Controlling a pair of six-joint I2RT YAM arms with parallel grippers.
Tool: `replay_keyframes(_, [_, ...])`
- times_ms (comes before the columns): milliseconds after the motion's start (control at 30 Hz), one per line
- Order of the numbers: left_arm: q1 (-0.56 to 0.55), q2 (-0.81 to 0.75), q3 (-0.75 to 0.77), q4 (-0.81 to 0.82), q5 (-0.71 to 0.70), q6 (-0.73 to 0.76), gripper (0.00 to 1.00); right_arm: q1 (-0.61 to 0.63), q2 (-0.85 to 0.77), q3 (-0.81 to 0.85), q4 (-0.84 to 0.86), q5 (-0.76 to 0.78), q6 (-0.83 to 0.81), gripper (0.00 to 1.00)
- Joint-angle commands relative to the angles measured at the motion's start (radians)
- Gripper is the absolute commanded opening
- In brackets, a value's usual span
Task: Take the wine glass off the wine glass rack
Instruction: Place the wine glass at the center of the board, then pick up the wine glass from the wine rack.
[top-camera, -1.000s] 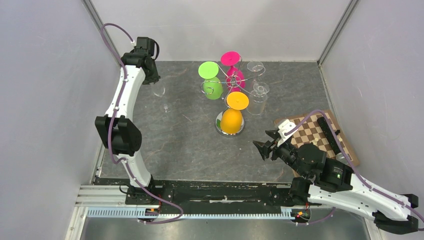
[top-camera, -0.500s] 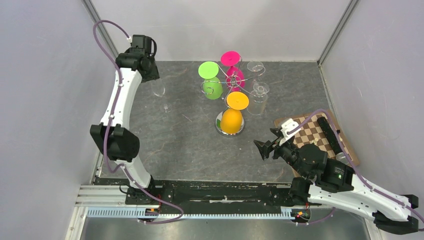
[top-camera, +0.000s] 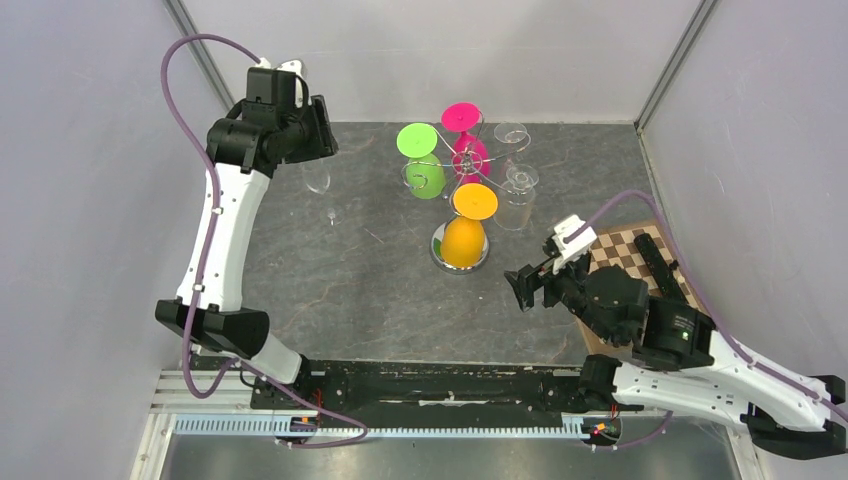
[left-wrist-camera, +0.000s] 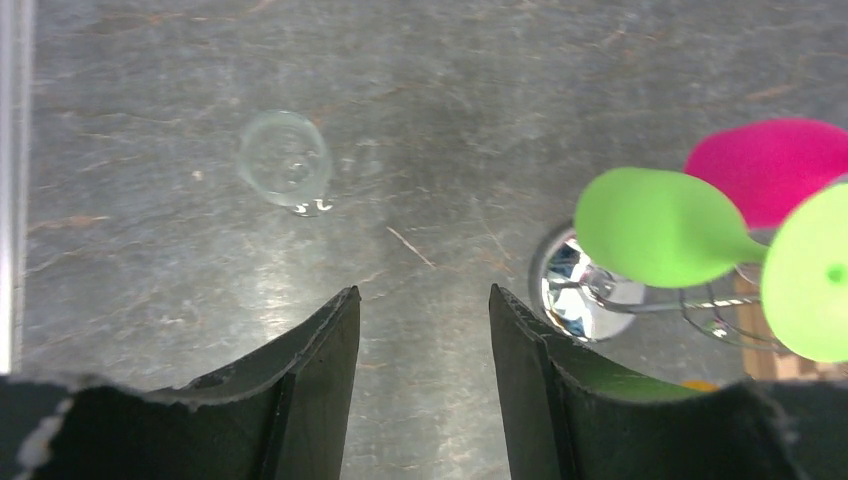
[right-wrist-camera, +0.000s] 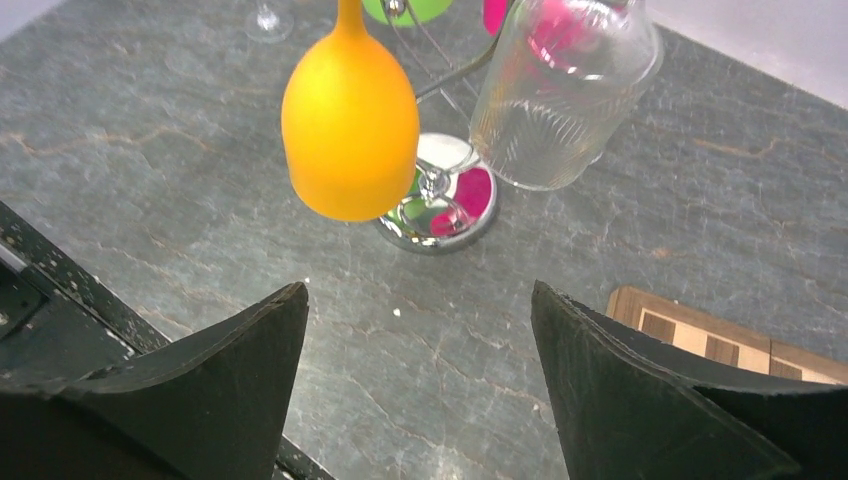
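The left gripper (left-wrist-camera: 420, 300) is up high at the back left of the worktop (left-wrist-camera: 450, 100). Its two black fingers (left-wrist-camera: 320, 380) are apart, and nothing is between them. Down below it, a bit to one side, a small clear glass (left-wrist-camera: 285, 165) stands alone on the grey worktop. It is off the rack and nothing touches it.

The right gripper (right-wrist-camera: 420, 300) is well up at the front right. Its fingers are wide apart and hold nothing. It points at the wine glass rack (right-wrist-camera: 440, 205), which is near it but not touching.

The rack is made of shiny silver wire and has a round mirror foot. It stands in the middle of the worktop, toward the back. Wine glasses hang from its arms upside down, with their feet up and their cups down. An orange glass (right-wrist-camera: 350, 125) hangs on the side nearest the right gripper, over the mirror foot. Just beside it hangs a ribbed clear glass (right-wrist-camera: 560, 90). A green glass (top-camera: 428, 178) hangs on the left side. A pink glass (top-camera: 468, 150) hangs at the back. Bits of pink and green show in the mirror foot.

A brown and white checkerboard (top-camera: 625, 262) lies on the worktop at the right, partly under the right arm.
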Motion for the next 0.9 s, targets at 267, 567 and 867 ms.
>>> replay_keyframes(267, [-0.002,-0.056,-0.063,0.179,0.528,-0.208,0.6,0.002,0.052,0.058,-0.112,0.009,0.076,0.85])
replay_keyframes(567, [-0.027,-0.074,-0.219,0.42,0.713,-0.377,0.63,0.003,-0.003,0.026,-0.127,0.006,0.116,0.85])
replay_keyframes(867, [-0.033,-0.079,-0.363,0.64,0.753,-0.522,0.62,0.003,-0.028,-0.006,-0.127,0.006,0.134,0.85])
